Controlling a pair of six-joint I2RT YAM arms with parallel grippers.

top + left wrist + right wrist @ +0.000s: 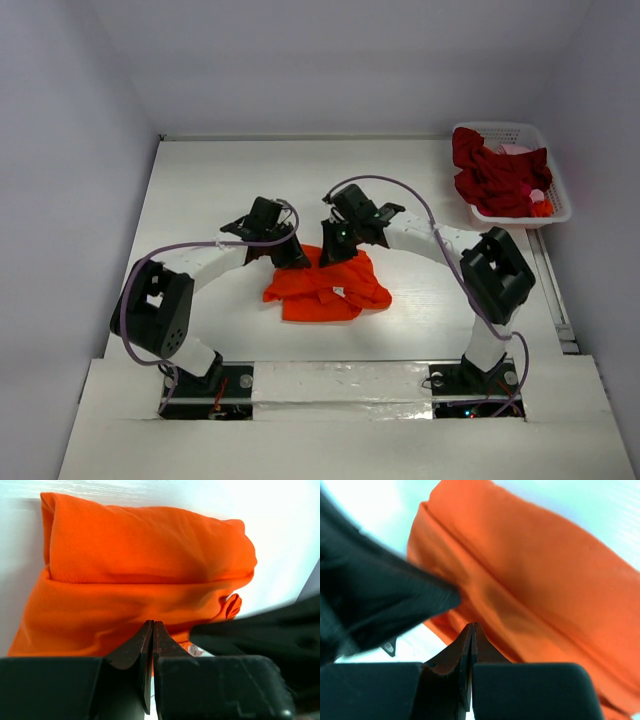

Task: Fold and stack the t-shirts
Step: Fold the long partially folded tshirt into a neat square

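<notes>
The orange shirt stretches from 9 to 3 o'clock, just at 6 o'clock from the left gripper and right gripper, both pinched together.

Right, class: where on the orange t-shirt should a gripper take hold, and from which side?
On the orange t-shirt, probably the far edge, coming down from above: it lies flat in folded layers, so only an edge can be pinched.
</notes>
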